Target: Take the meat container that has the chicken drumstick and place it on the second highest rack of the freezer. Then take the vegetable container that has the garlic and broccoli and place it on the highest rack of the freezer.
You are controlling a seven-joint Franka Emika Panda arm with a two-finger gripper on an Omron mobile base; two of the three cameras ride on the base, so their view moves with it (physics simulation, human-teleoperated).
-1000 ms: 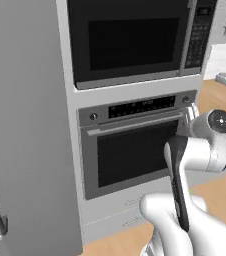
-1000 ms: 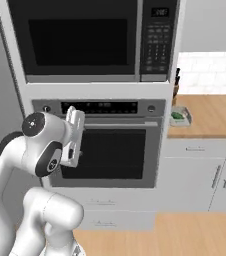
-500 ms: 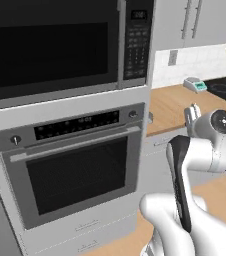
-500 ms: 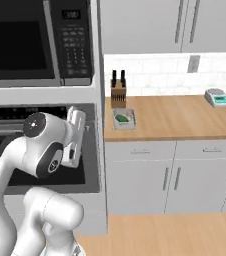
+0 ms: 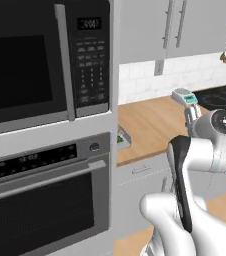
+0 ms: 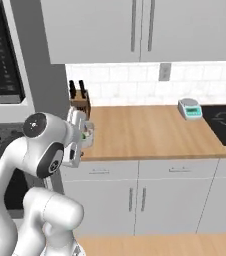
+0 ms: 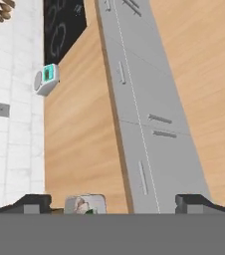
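A: Starting from the vegetable container (image 6: 88, 134): it sits on the wooden counter (image 6: 150, 135), at the counter's far left end, hard by the tall oven cabinet (image 5: 112, 75).

B: Contents?

A: In the hand view, a whitish lump to one side, which I take for the garlic (image 7: 79, 204), and a speck of dark green beside it, the broccoli (image 7: 90, 211). Both are too small to tell which way either points.

B: And the tray's long axis?

A: Cannot tell. The left base view hides most of it behind the cabinet's edge, showing one pale corner near the counter's front lip. The right base view has the robot's hand across part of it. The hand view cuts off its lower part at the bottom.

B: Gripper?

A: The gripper (image 7: 113, 201) has its jaws spread wide, nothing between them. In the hand view one dark fingertip (image 7: 34, 201) shows near the tray and the other is well off over the grey cabinet fronts (image 7: 144, 124). In the right base view the hand overlaps the tray, but it is in the air, well short of it.

B: Surroundings?

A: A knife block (image 6: 78, 99) stands against the tiled wall behind the tray. Well along the counter is a small kitchen scale (image 6: 190, 108), then a black cooktop (image 6: 225, 117) at the far end. The microwave (image 5: 30, 60) sits above the oven (image 5: 40, 200) in the tall cabinet.
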